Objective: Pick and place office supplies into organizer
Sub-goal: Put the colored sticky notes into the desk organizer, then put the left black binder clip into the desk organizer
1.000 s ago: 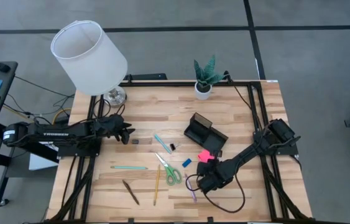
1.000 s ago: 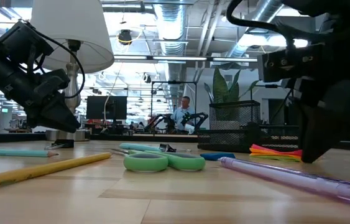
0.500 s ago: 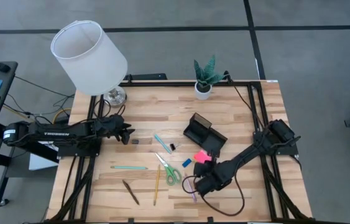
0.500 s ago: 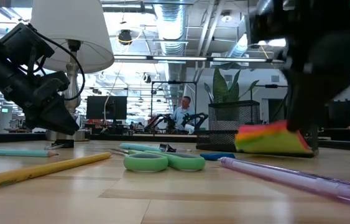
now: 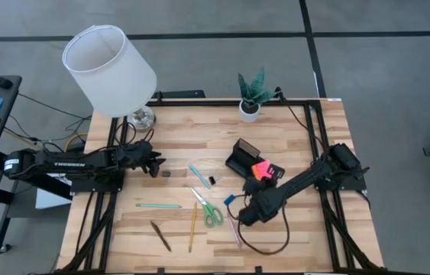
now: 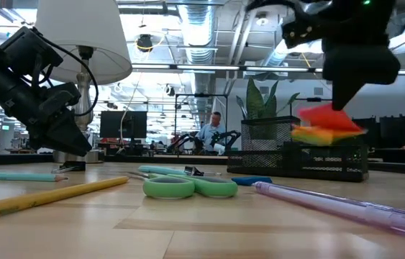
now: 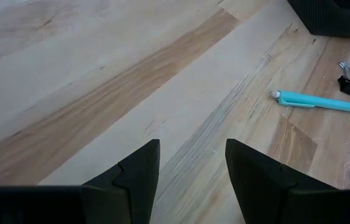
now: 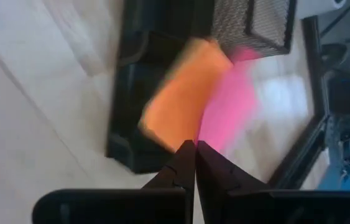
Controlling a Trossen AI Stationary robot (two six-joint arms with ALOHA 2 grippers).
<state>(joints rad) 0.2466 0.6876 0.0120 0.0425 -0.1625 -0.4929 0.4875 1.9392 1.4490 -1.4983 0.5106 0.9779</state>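
My right gripper (image 5: 263,177) is shut on the sticky-note pad (image 5: 260,169), which shows pink and orange and hangs over the near part of the black organizer (image 5: 247,159). In the low view the pad (image 6: 328,124) floats in front of the organizer (image 6: 288,158). My left gripper (image 5: 156,164) stands open over bare wood at the table's left. Flat on the table lie the green scissors (image 5: 211,211), teal pen (image 5: 198,176), purple pen (image 5: 236,231) and blue eraser (image 5: 230,199). My right gripper pinches the sticky-note pad at its near edge (image 8: 190,132) between its two shut fingertips. The fingers slant down toward the table's far edge. The pad is lifted clear of the table and tilted, hanging just below the fingers (image 6: 346,86).
A yellow pencil (image 5: 192,227), a brown pen (image 5: 160,235), a second teal pen (image 5: 159,205) and a black clip (image 5: 213,180) lie on the wood. A white lamp (image 5: 111,69) stands at the far left and a potted plant (image 5: 251,95) at the far edge.
My right gripper has risen and gone toward the table's far edge and the organizer, tipping and rolling as it went. The sticky-note pad, which lay flat on the table, first tipped up on one edge and now hangs clear above the organizer's front.
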